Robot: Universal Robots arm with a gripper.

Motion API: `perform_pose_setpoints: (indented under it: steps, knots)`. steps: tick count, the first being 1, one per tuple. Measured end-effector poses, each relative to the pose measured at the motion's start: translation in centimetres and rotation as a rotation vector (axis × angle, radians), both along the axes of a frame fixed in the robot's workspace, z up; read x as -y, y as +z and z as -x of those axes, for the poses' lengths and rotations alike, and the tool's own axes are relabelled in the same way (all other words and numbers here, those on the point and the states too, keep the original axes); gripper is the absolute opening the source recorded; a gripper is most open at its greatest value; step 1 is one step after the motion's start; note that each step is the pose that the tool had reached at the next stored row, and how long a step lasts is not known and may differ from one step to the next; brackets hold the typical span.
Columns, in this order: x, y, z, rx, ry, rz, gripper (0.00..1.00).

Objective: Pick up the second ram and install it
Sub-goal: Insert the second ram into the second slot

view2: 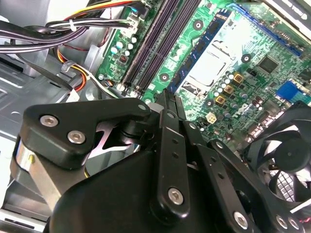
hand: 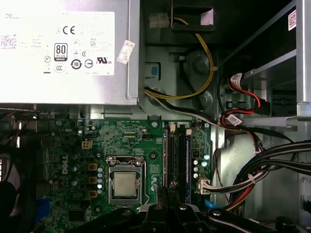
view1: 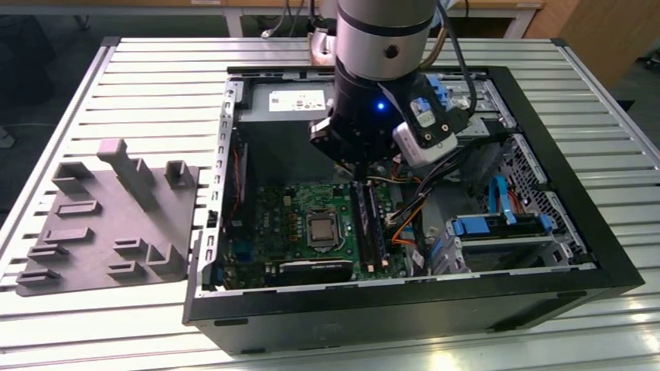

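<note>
My gripper [view1: 360,176] hangs low inside the open computer case, just over the long black memory slots [hand: 177,155] of the green motherboard [view1: 289,224]. In both wrist views its fingers stand nearly together. A thin dark strip, the second ram [hand: 165,196] seen edge-on, is pinched between them and lies in line with the slot nearest the processor. Only that narrow edge of it shows. Another dark blue board [hand: 187,160] stands seated in the slot farthest from the processor. The gripper [view2: 169,99] is close above the board.
A grey power supply [hand: 63,48] fills the case's far end. Cable bundles [hand: 272,165] run beside the slots. The processor socket [hand: 125,183] and a black fan [view2: 286,155] lie on the slots' other side. A grey holder tray [view1: 108,216] sits on the table at the exterior view's left.
</note>
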State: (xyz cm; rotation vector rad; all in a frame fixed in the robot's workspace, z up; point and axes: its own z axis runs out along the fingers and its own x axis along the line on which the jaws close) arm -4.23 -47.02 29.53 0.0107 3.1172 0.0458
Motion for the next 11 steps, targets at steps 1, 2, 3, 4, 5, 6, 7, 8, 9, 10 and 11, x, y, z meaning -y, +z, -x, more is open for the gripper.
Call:
perform_pose_setpoints:
  steps: [1, 2, 3, 4, 5, 6, 7, 8, 9, 10, 11]
  knots:
    - [0.00, -0.04, -0.06, 0.0000, 0.002, 0.0000, 0.12]
    - [0.00, -0.07, -0.11, -0.0001, 0.003, 0.0001, 0.12]
    - [0.00, -0.10, -0.16, 0.0000, 0.005, 0.0001, 0.12]
    - [0.00, -0.14, -0.20, 0.0001, 0.006, 0.0000, 0.12]
    - [0.00, -0.18, -0.21, 0.0000, 0.007, -0.0001, 0.12]
    - [0.00, -0.23, -0.22, 0.0000, 0.007, -0.0001, 0.12]
    - [0.00, -0.28, -0.23, 0.0001, 0.008, -0.0002, 0.12]
    - [0.00, -0.32, -0.26, 0.0000, 0.009, 0.0000, 0.12]
    - [0.00, -0.36, -0.27, 0.0000, 0.009, 0.0000, 0.12]
    - [0.00, -0.41, -0.28, 0.0000, 0.009, 0.0000, 0.12]
    - [0.00, -0.46, -0.30, 0.0000, 0.010, 0.0000, 0.12]
